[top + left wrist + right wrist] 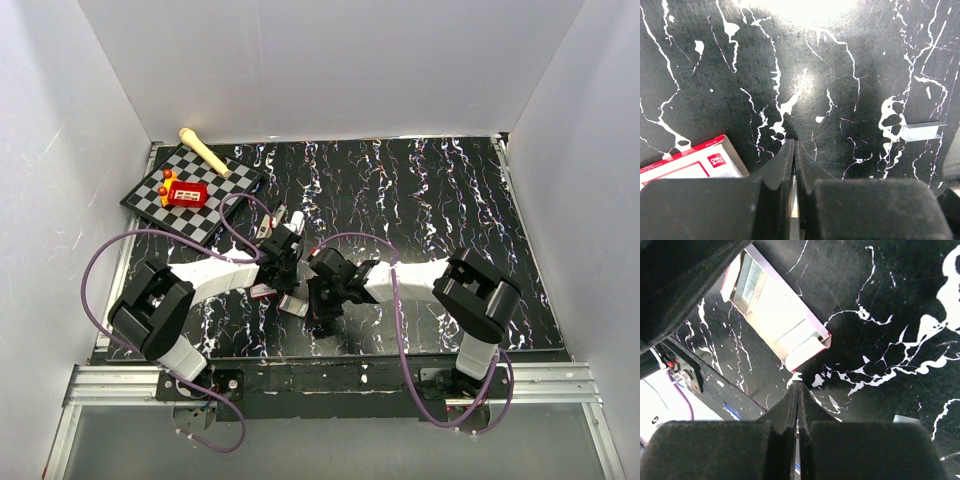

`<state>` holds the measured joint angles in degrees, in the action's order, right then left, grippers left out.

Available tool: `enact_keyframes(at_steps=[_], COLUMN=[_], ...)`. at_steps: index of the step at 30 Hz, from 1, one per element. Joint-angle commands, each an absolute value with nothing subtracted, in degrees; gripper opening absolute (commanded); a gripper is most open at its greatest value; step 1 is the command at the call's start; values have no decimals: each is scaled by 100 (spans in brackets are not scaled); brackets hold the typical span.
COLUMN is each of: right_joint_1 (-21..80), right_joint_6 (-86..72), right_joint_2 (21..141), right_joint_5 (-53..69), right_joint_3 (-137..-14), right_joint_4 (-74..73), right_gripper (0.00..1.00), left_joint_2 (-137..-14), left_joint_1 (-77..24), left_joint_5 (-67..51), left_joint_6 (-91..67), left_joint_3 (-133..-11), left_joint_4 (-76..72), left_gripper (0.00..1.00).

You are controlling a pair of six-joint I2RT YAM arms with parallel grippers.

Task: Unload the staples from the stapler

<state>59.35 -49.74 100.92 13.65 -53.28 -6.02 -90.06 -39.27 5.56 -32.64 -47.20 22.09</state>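
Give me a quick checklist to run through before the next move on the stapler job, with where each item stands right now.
1. Left tool empty: ok, jaws shut on nothing.
2. Right tool empty: ok, jaws shut on nothing.
3. Stapler located: cannot tell; neither wrist view shows it.
4. Staples out on the table: ok, a loose strip lies apart from the left tool.
5. Box clear of the right tool: ok, it lies open just ahead of the tips, not touching.
6. Tools clear of each other: cannot tell; the top view shows them crowded together mid-table.
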Motion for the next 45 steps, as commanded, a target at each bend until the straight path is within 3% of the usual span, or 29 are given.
enact_keyframes(at_steps=[1, 45], right_joint_1=[5915, 5818], right_joint_6=[-5115, -5169], right_joint_2=[10063, 9414], right_joint_5=[1037, 27], right_joint_3=[-5528, -5431], right_joint_4=[-791, -1115], right_gripper=[1, 1], left_joint_2=[-8895, -7963], left_joint_1=[-3938, -4359], left_joint_5=[440, 255], left_joint_6=[-3331, -3832], left_joint_3=[-4412, -3788], left_joint_4=[2628, 2997], left_gripper=[0, 0])
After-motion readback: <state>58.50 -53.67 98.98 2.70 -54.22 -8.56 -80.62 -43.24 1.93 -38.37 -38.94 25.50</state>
